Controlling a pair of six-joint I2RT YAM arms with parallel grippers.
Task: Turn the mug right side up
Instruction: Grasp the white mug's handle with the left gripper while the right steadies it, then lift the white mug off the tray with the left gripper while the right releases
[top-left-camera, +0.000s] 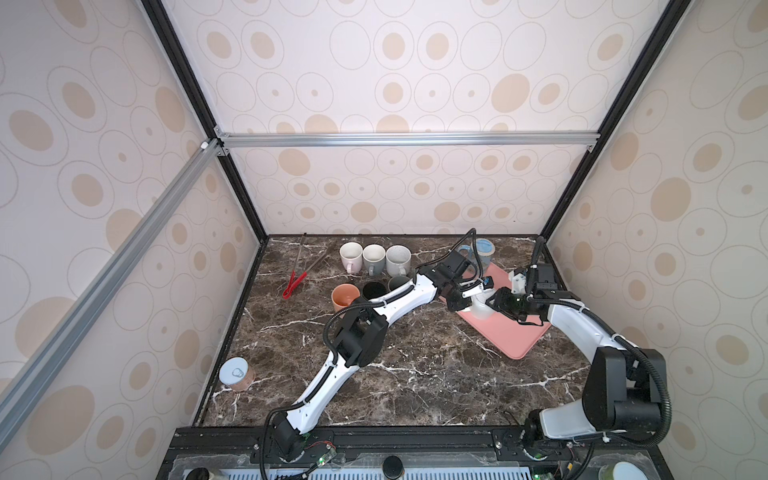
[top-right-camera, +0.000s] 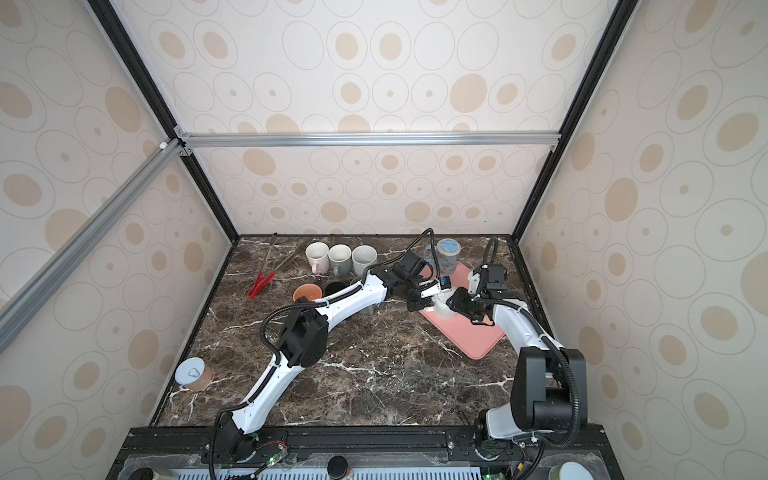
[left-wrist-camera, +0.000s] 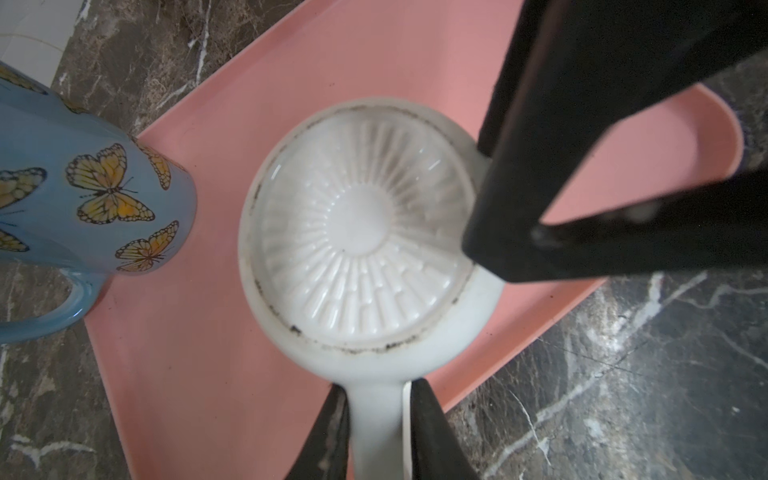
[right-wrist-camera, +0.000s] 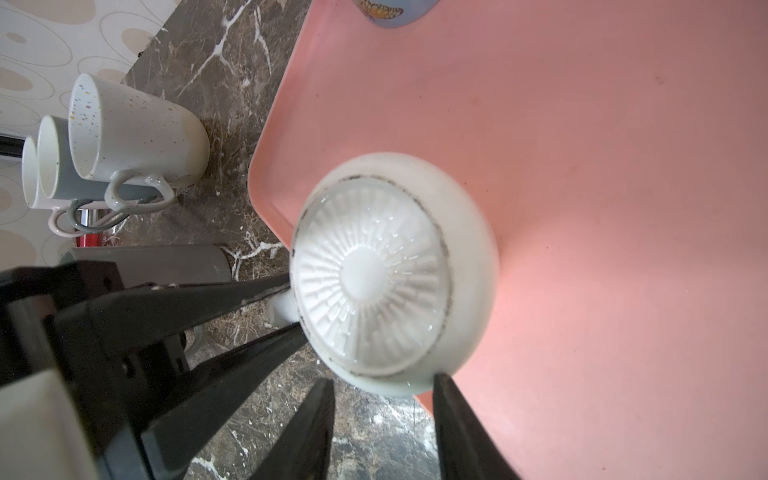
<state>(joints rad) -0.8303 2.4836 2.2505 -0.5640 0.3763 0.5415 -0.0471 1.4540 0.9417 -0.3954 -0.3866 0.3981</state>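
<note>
A white mug (left-wrist-camera: 361, 232) stands upside down on the pink tray (left-wrist-camera: 208, 332), its ribbed base facing up; both top views show it (top-left-camera: 478, 308) (top-right-camera: 444, 311) near the tray's left edge. My left gripper (left-wrist-camera: 380, 432) is shut on the mug's handle (left-wrist-camera: 376, 415), a finger pressed to each side. My right gripper (right-wrist-camera: 382, 399) is open on the opposite side of the mug (right-wrist-camera: 374, 274). Its spread fingertips (right-wrist-camera: 442, 386) reach the edge of the mug's upturned base, and the body lies ahead of them, not between them. In a top view the two grippers (top-left-camera: 471, 297) (top-left-camera: 498, 302) flank the mug.
A blue butterfly mug (top-left-camera: 482, 249) (left-wrist-camera: 95, 195) stands at the tray's far corner. Three pale mugs (top-left-camera: 373, 257) line the back; orange (top-left-camera: 345, 296), black (top-left-camera: 374, 289) and grey (top-left-camera: 399, 282) mugs sit under my left arm. Red tongs (top-left-camera: 295, 286) lie back left, a can (top-left-camera: 237, 374) front left.
</note>
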